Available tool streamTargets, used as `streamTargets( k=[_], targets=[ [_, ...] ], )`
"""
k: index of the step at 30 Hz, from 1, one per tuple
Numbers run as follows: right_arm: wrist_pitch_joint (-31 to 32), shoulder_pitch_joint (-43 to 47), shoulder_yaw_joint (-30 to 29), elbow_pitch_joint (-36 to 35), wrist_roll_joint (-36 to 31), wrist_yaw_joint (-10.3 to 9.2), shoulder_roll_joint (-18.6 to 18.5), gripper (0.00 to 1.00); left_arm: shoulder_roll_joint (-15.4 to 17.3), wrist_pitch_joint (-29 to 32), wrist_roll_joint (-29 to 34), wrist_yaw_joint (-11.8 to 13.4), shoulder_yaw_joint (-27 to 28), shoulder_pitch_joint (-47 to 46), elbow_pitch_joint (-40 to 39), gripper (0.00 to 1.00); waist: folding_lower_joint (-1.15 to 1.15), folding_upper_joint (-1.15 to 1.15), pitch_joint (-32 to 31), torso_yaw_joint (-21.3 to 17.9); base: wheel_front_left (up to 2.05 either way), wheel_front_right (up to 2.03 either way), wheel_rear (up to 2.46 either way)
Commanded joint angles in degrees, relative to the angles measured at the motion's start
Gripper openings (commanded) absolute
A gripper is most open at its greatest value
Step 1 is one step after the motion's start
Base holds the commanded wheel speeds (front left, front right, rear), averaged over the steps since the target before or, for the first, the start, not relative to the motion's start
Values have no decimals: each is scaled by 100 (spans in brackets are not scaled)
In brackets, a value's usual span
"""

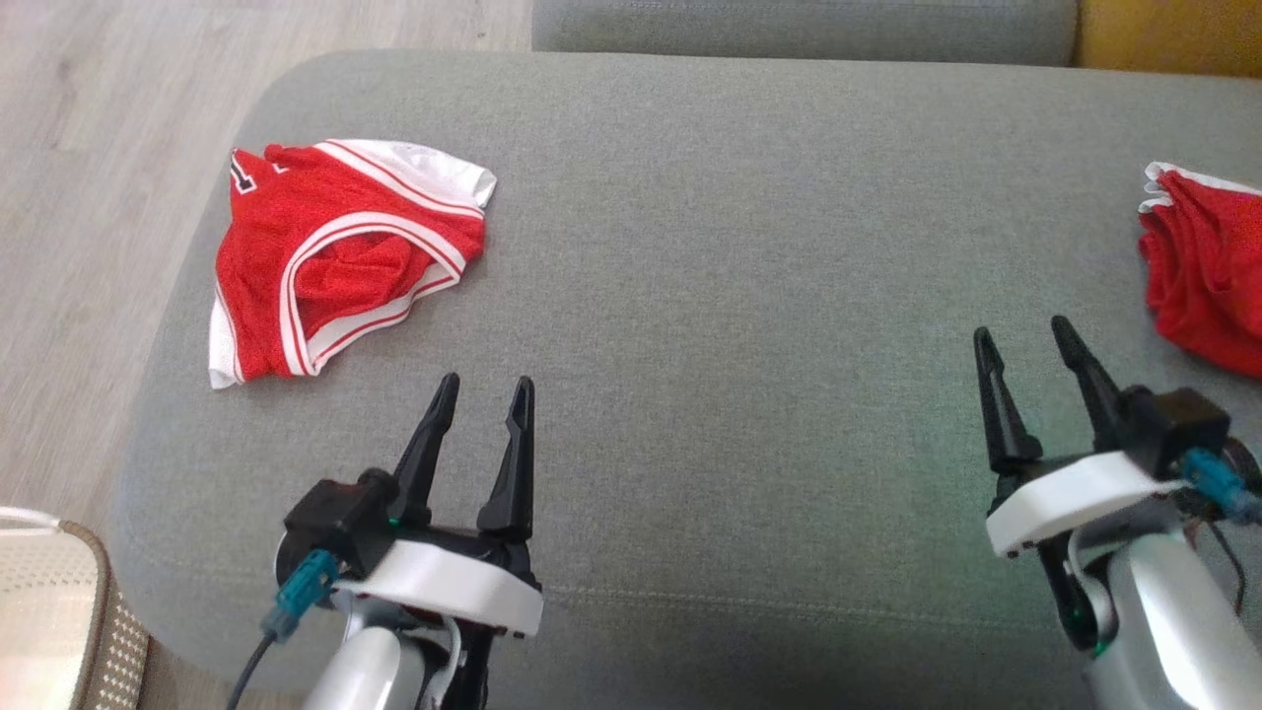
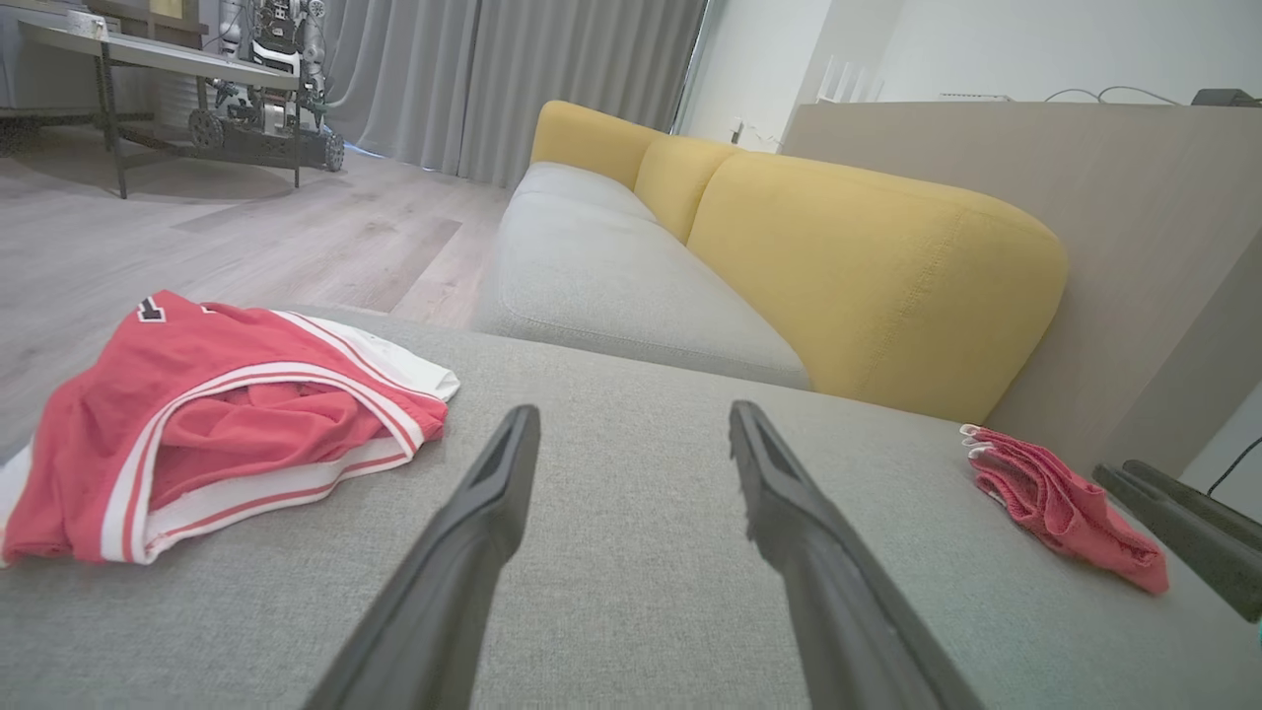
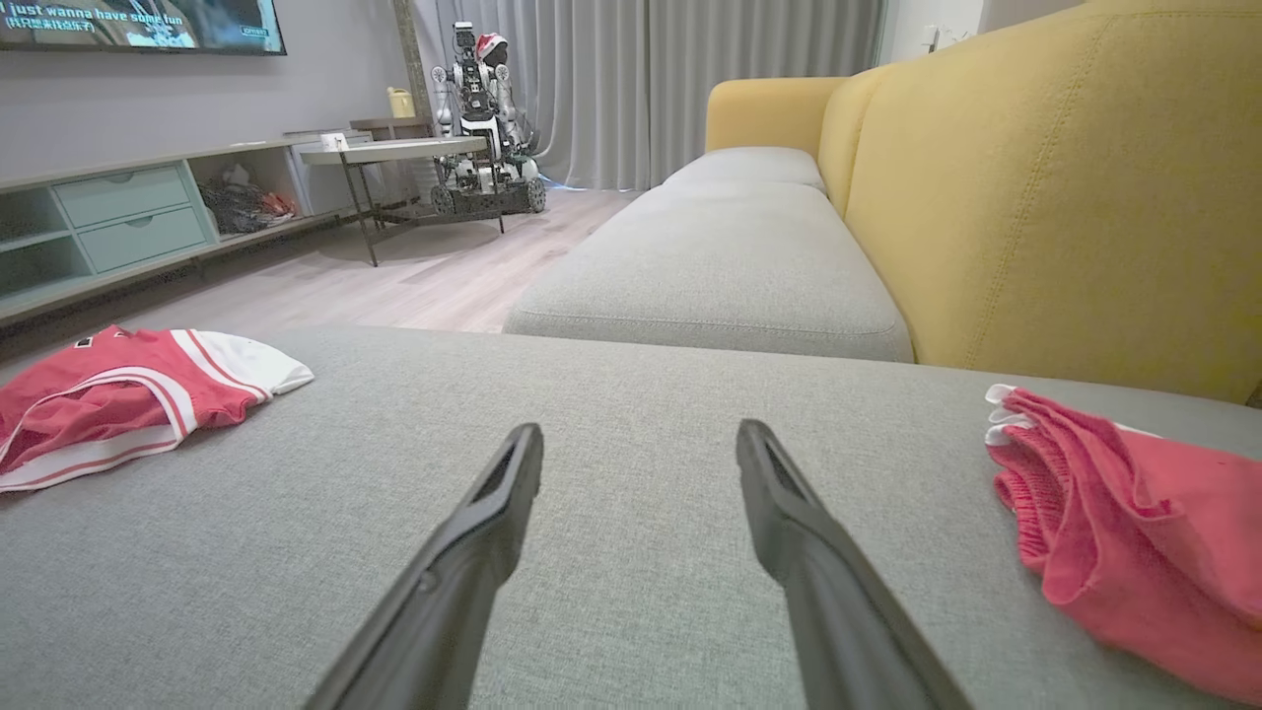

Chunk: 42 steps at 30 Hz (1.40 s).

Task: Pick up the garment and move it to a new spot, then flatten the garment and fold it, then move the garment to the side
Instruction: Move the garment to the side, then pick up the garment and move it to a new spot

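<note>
Grey sofa seat (image 1: pixel 749 296) is lying before a yellow backrest (image 3: pixel 1035 197). Pale wood floor (image 1: pixel 89 197) is running to grey curtains (image 3: pixel 690 89). A second wheeled robot (image 3: pixel 480 108) is standing beside a metal-legged table (image 3: pixel 394 153). A television (image 3: pixel 138 25) is showing captions above a low cabinet (image 3: pixel 118 212) with pale green drawers. A woven basket (image 1: pixel 59 621) is sitting near the seat's corner.

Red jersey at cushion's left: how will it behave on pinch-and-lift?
Likely floppy: the red jersey lies in crumpled folds, so it should drape. Probably light: fabric looks thin. Pushed, it may bunch rather than slide on the grey cushion.
</note>
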Motion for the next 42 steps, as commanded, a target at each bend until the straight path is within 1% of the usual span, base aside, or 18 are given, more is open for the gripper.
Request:
streamTargets(
  k=[1, 13, 22, 28, 33, 37, 41, 42],
  targets=[
    [-37, -94, 81, -210, -45, -1, 4, 100, 26, -29, 28, -40, 177, -151, -202, 100, 1, 0, -4, -2, 0, 0, 0],
    [-37, 187, -86, -488, -258, -1, 272, 100, 26, -29, -2, -69, 337, -84, -236, 100, 1, 0, -11, -93, 0, 0, 0],
    [-37, 219, -138, -508, -260, -1, 312, 100, 26, -29, 7, -4, 370, -95, -160, 100, 1, 0, -20, -155, 0, 0, 0],
    [-37, 228, -177, -531, -231, -1, 335, 100, 26, -29, -11, 10, 338, -108, -120, 100, 1, 0, -11, -115, 0, 0, 0],
    [-37, 225, -76, -629, -133, -1, 340, 100, 26, -29, -14, 28, 289, -152, -139, 100, 1, 0, 5, 94, 0, 0, 0],
    [-37, 256, 63, -643, -68, -1, 332, 100, 26, -29, 1, 70, 318, -119, -181, 100, 1, 0, -31, 375, 0, 0, 0],
    [-37, 301, 195, -677, -11, -1, 298, 100, 26, -29, -16, 112, 351, -69, -243, 100, 1, 0, -67, 738, 0, 0, 0],
    [-37, 301, 195, -677, -11, -1, 298, 100, 26, -29, -16, 112, 351, -69, -243, 100, 1, 0, -67, 738, 0, 0, 0]
  ],
)
